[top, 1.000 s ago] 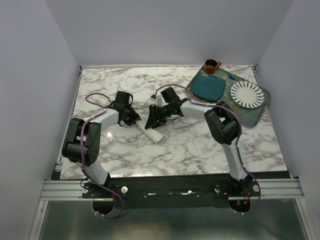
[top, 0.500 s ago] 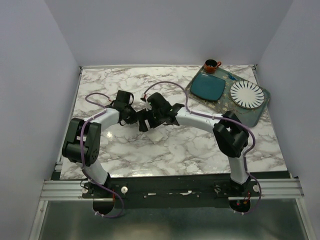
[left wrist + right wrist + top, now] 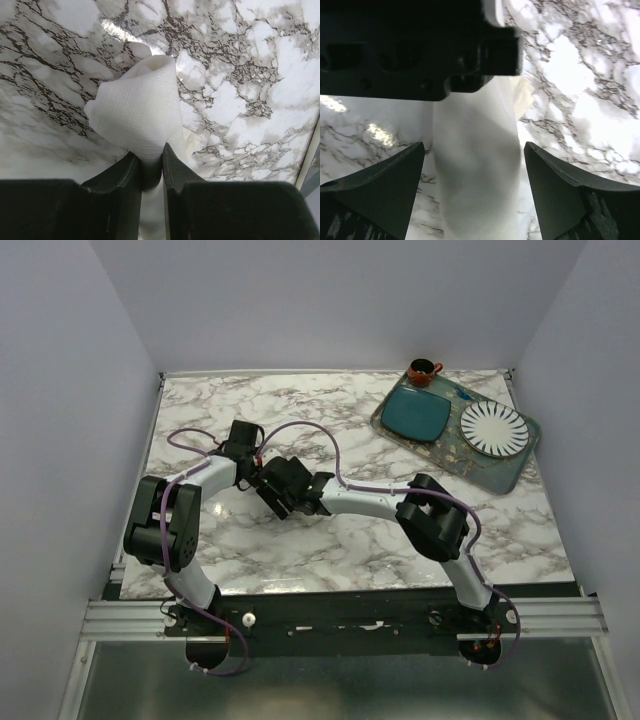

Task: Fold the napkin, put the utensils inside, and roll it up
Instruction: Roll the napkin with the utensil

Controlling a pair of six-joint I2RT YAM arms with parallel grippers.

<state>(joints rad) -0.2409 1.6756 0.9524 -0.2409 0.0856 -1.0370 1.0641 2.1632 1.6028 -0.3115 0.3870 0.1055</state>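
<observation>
Jaws update: left jaws are clamped on one end of the rolled-up cream cloth napkin (image 3: 140,110). Since a second ago the right jaws swung left, right up beside them, and now stand wide apart either side of the roll over the marble tabletop (image 3: 250,100).

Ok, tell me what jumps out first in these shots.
The rolled cream napkin, pinched in the left gripper, with the right gripper spread open astride it, left of the marble table's middle. At the far right, a tray carries a teal plate and a white ribbed plate.
</observation>
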